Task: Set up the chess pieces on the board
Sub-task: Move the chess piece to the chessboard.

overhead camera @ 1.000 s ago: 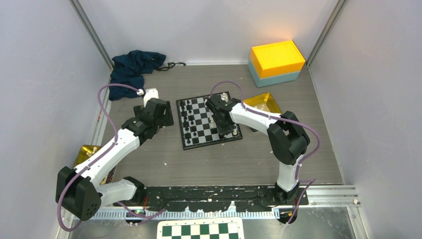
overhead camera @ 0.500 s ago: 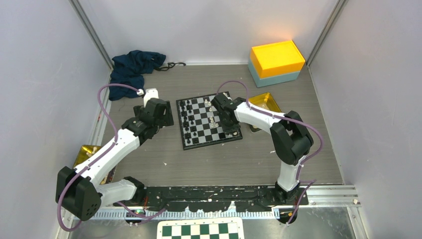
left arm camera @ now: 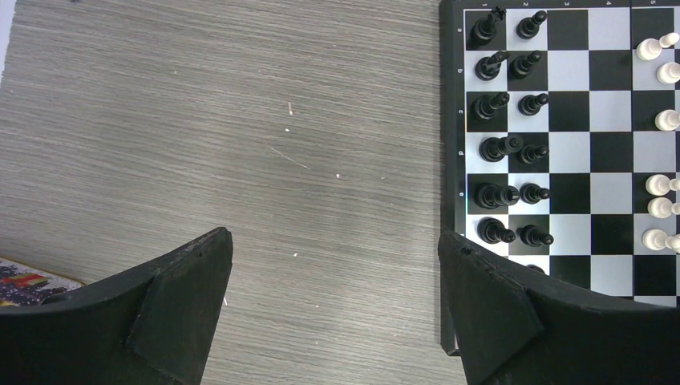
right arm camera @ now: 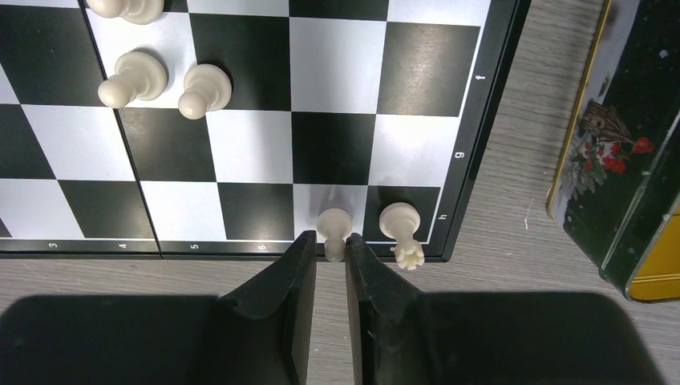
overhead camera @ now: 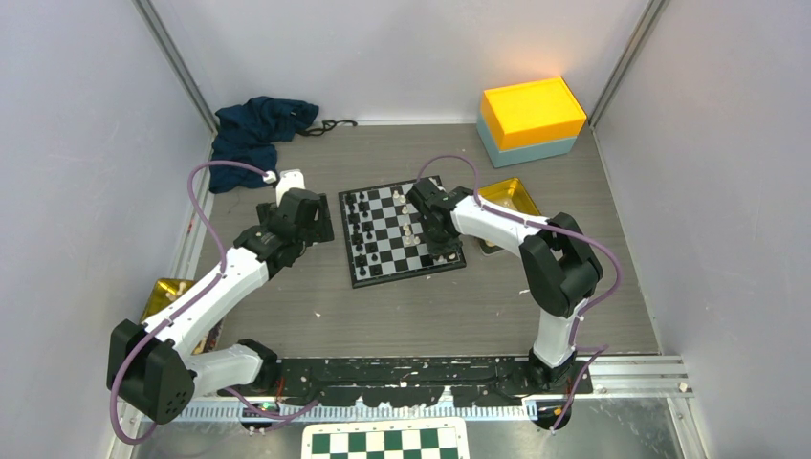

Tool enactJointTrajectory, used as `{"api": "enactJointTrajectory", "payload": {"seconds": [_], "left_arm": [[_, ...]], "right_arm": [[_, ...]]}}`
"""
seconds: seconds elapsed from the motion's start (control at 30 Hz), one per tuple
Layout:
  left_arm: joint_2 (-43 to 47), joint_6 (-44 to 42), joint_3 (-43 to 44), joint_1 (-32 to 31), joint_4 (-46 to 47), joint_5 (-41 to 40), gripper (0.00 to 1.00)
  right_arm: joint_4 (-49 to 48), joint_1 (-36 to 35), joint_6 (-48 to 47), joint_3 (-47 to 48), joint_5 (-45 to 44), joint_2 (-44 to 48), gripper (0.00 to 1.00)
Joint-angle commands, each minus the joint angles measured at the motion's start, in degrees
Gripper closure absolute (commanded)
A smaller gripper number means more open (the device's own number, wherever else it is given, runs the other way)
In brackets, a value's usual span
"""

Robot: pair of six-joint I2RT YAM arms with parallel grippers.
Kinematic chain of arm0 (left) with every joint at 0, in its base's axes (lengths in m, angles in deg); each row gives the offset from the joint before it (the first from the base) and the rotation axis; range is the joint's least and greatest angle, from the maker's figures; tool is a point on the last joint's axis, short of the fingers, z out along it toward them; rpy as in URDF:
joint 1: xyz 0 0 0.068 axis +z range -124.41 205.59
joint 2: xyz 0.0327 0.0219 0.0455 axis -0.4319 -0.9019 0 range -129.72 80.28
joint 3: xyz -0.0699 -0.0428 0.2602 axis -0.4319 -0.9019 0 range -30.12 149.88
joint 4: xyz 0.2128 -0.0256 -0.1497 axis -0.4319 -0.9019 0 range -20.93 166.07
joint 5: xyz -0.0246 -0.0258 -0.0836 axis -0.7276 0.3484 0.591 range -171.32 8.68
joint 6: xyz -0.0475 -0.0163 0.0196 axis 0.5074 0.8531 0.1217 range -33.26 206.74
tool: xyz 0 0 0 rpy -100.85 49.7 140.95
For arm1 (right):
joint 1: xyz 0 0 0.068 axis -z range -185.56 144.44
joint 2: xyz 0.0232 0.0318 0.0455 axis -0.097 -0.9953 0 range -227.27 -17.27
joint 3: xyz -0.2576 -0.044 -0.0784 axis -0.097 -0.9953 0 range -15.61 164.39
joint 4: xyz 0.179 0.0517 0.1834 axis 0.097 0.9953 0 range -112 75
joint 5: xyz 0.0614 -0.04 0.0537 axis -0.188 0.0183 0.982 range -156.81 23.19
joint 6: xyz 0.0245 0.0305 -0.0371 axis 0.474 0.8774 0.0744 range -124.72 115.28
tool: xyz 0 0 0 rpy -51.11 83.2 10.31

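The board (overhead camera: 387, 239) lies mid-table. Black chess pieces (overhead camera: 359, 229) stand in two columns on its left side, also seen in the left wrist view (left arm camera: 505, 104). White pieces (left arm camera: 661, 208) stand toward its right. My right gripper (right arm camera: 329, 245) is opening to let go of a white pawn (right arm camera: 332, 228) that stands upright on a white square by the board's edge, beside a white rook (right arm camera: 401, 228). Two more white pawns (right arm camera: 132, 76) stand farther in. In the top view the right gripper (overhead camera: 442, 251) is at the board's right edge. My left gripper (left arm camera: 333, 241) is open and empty over bare table left of the board (overhead camera: 306, 215).
A gold-and-dark tin (overhead camera: 507, 196) (right arm camera: 625, 160) sits just right of the board, close to the right gripper. A yellow box on a teal base (overhead camera: 531, 115) is at the back right, a blue cloth (overhead camera: 258, 129) at the back left, another tin (overhead camera: 163, 296) at the left edge.
My right gripper has shifted a little to the right over the board's right side and settled there. The left arm has not moved.
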Motion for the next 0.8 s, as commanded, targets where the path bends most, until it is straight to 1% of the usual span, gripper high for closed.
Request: {"api": "enactJointTrajectory", "payload": {"seconds": [0.0,0.17,0.3,0.47,0.77], "left_arm": [[1.41,-0.15,0.65,0.38,1.81,0.05,0.0],[1.46,-0.07,0.56,0.41,1.68,0.11,0.0],[1.46,-0.05,0.46,0.39,1.68,0.31,0.0],[1.59,-0.02,0.45,0.43,1.71,0.4,0.0],[1.93,0.12,0.19,0.42,1.62,0.05,0.0]], "right_arm": [[-0.95,0.07,0.88,0.5,0.7,2.36,0.73],[-0.88,0.09,0.81,0.88,0.52,2.57,0.71],[-0.32,0.07,0.47,1.74,-0.3,2.85,0.67],[0.74,0.06,-0.4,3.61,-1.85,2.65,0.64],[1.74,0.05,-2.2,8.37,-2.29,1.12,0.62]]}}
